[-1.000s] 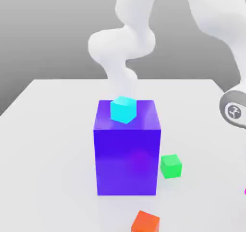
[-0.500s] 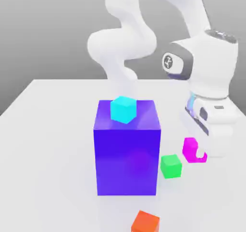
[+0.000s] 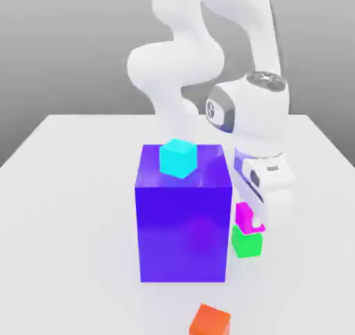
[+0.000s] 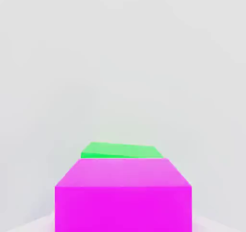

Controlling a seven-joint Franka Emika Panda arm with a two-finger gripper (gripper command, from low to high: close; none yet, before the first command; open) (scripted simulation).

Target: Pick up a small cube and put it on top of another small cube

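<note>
Sitting squarely atop the green cube [image 3: 247, 245], the magenta cube [image 3: 244, 215] stands upright.

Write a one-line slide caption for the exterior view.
Robot arm sets pink cube onto green cube beside a big blue block.

Quick count of what's on the white table [image 3: 76, 188]: four small cubes total, one of each color, so one magenta cube [image 3: 244, 214], one green cube [image 3: 247, 244], one cyan cube [image 3: 178, 158] and one orange-red cube [image 3: 209, 320]. Then there's one big blue-purple block [image 3: 184, 222], way larger than the little ones. Plus one white robot arm [image 3: 182, 56].
</note>
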